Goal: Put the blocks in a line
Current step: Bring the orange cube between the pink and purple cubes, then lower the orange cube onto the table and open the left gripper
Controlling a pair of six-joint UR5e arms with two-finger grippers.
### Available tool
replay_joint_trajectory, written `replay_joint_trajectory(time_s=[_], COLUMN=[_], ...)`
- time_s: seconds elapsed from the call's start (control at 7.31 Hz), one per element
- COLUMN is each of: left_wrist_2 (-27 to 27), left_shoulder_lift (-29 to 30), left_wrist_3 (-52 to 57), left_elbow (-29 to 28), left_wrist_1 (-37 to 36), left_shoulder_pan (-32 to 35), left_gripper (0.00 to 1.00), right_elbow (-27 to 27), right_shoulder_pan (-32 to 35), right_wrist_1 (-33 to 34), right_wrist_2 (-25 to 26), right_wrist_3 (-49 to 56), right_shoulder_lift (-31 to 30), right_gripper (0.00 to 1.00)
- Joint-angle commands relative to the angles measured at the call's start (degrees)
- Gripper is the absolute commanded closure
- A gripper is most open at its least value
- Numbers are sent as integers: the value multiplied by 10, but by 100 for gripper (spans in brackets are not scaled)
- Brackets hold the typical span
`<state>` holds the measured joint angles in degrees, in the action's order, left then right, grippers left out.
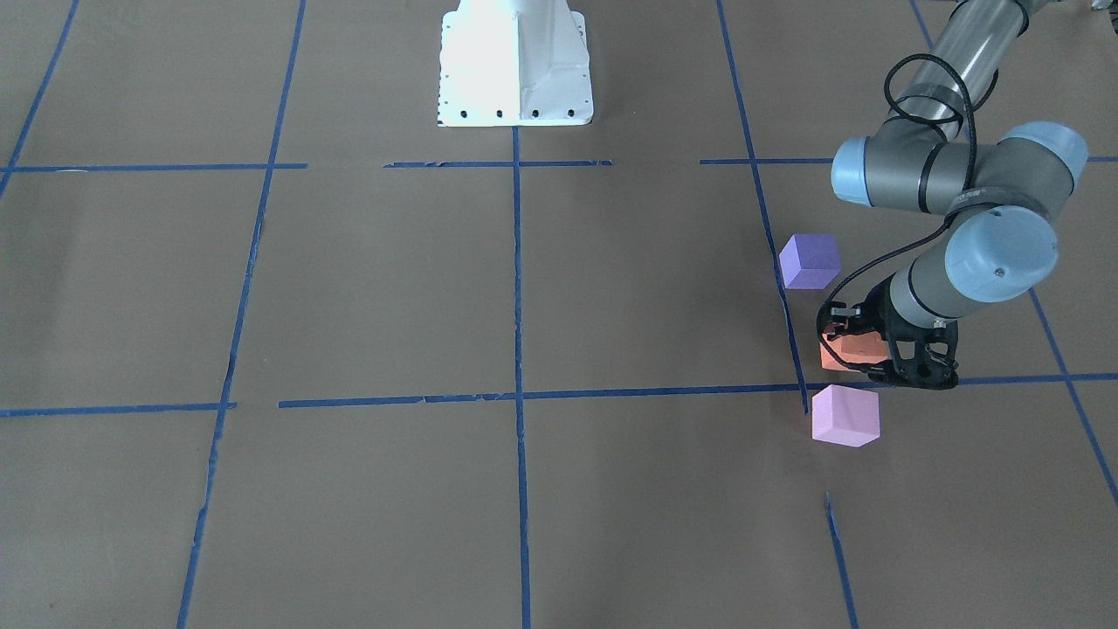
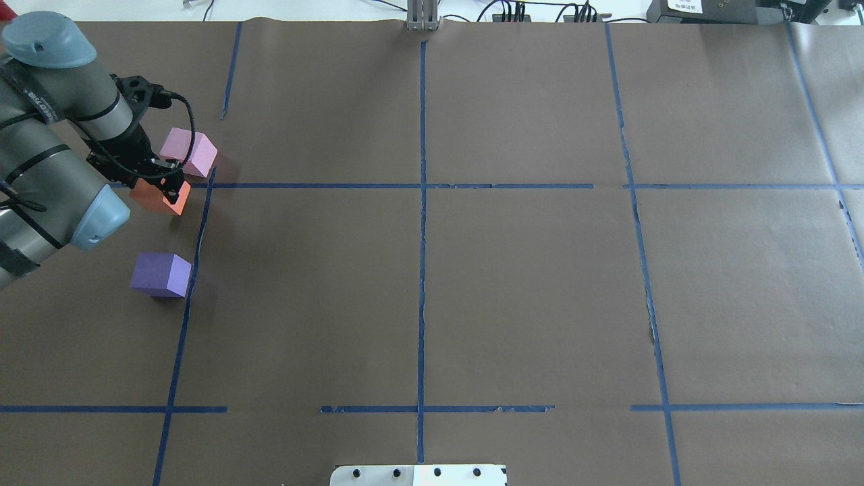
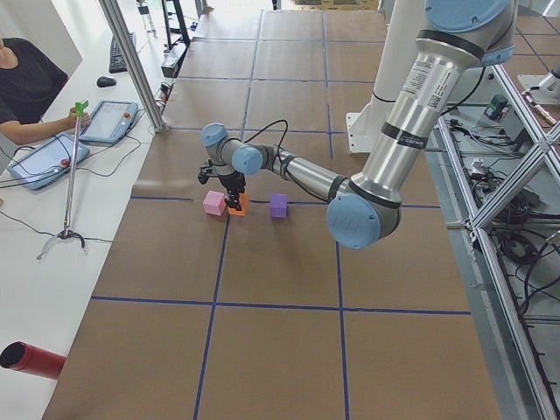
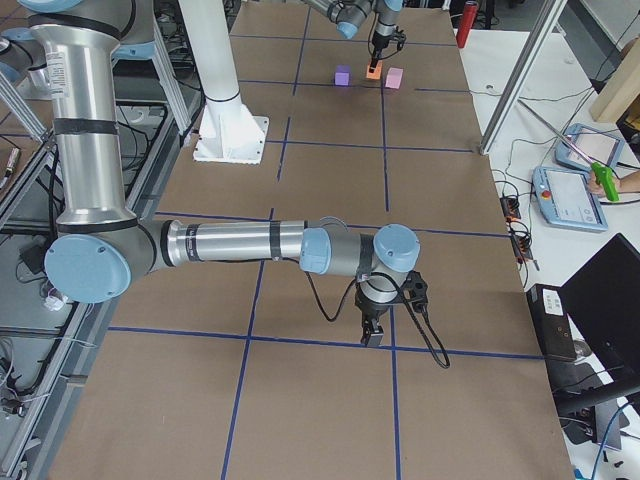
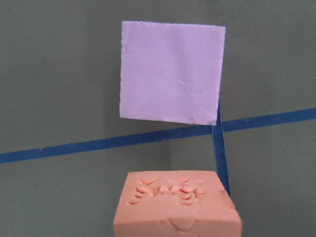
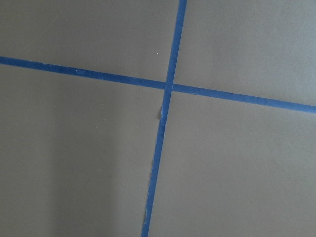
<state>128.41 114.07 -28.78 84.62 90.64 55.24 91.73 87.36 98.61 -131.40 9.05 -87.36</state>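
My left gripper (image 1: 873, 356) (image 2: 160, 185) is shut on the orange block (image 1: 845, 351) (image 2: 160, 199), low over the table near a crossing of blue tape. The left wrist view shows the orange block's dented face (image 5: 168, 190) at the bottom. The pale pink-lilac block (image 1: 845, 416) (image 2: 190, 152) (image 5: 170, 79) lies just beyond it, apart from it. The violet-blue block (image 1: 810, 260) (image 2: 160, 273) lies on the orange block's other side, nearer the robot. The three stand roughly in a row (image 3: 239, 206). My right gripper (image 4: 372, 338) hangs well above a tape crossing far from the blocks. I cannot tell whether it is open or shut.
The brown paper table carries a grid of blue tape (image 2: 422, 185). The white robot base (image 1: 515, 61) stands at the table's middle edge. An operator with tablets (image 3: 52, 157) sits beyond the far side. A red cylinder (image 3: 31, 360) lies off the table's corner.
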Motion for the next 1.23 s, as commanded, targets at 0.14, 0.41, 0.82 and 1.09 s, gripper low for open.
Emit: replay_joint_trajectory(time_s=[0.14,0.41,0.82,1.09], left_wrist_2=[3,4,5,5], left_shoulder_lift=[1,4,5,3], left_wrist_3=[-6,-7,-5,-1], left_elbow=[-3,-8,-16,-23], left_wrist_1=[1,1,8,14], left_shoulder_pan=[-10,-11,-11,-11], left_gripper=[95,95,87,4], right_elbow=[-1,-1,-1,-1], right_shoulder_pan=[0,0,0,0], right_wrist_1=[0,0,0,0], right_wrist_2=[0,0,0,0], right_wrist_3=[0,1,0,0], right_shoulder_lift=[0,0,0,0], right_gripper=[0,0,0,0])
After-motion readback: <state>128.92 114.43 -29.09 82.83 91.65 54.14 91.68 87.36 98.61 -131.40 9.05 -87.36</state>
